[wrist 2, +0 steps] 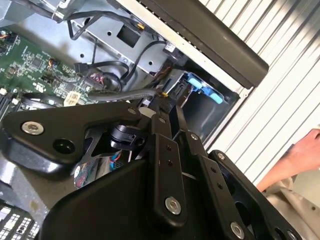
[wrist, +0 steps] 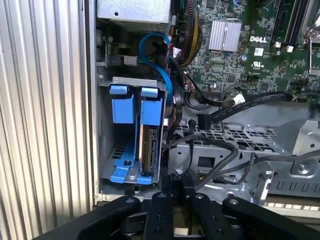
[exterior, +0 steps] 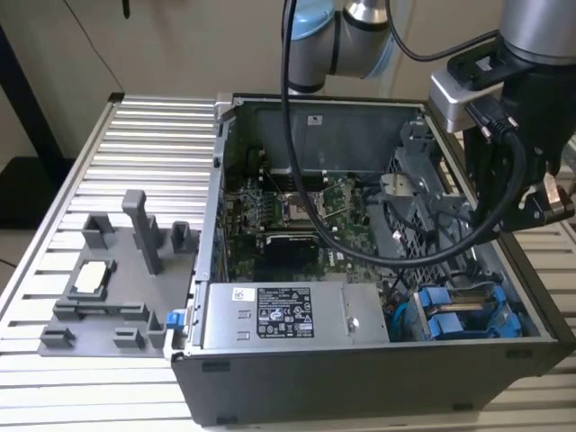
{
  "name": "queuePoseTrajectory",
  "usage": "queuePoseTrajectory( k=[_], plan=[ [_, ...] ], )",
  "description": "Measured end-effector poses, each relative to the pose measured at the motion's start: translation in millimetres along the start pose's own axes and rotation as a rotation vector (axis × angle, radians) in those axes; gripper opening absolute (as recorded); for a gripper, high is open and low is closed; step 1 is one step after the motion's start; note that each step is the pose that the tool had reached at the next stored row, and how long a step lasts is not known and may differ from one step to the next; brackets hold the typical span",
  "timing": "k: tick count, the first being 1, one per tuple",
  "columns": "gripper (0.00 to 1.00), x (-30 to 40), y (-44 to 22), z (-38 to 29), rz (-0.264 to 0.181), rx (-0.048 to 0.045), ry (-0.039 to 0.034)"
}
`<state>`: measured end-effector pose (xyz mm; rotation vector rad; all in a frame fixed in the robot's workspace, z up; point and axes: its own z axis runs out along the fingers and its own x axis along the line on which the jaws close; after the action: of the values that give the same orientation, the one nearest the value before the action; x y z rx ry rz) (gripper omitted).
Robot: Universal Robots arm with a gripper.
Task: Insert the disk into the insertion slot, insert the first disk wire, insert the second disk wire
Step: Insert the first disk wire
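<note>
Disk: the disk (wrist: 149, 145) stands on edge, seated in the insertion slot (wrist: 150, 81), its blue frame beside the other blue carrier (wrist: 123, 110), on the motherboard's side of it.
Slot: one bay of the drive cage (exterior: 468, 310), in the near right corner of the open computer case (exterior: 360, 378).
Cables: a blue cable (wrist: 157, 55) loops just past the cage, and black cables (wrist: 215, 150) trail over the perforated metal beside it.
End effector: the end effector (wrist 2: 161, 100) hangs close over the cage among the black cables. It is nearly shut and most likely has hold of something.
Case interior: the motherboard (exterior: 306, 211) lies far left of the cage, with the power-supply box (exterior: 288, 315) near and left of it.
Worktop: the slatted worktop (exterior: 153, 144) carries a grey fixture tray (exterior: 117, 279) left of the case.
Person: a hand (wrist 2: 300, 155) shows beyond the case wall.
</note>
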<state>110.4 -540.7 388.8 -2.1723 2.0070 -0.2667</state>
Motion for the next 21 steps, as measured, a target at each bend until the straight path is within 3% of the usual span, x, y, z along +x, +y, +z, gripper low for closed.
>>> queuePoseTrajectory(
  k=[10, 14, 21],
  plan=[
    [0.19, 9.2, -7.5, 6.7, 0.000, -0.0782, -0.0062],
    [0.19, 12.0, -11.6, 11.5, 0.000, -0.0959, -0.0077],
    [0.19, 14.0, -16.8, 20.4, 0.002, -0.1167, -0.0090]
  ],
)
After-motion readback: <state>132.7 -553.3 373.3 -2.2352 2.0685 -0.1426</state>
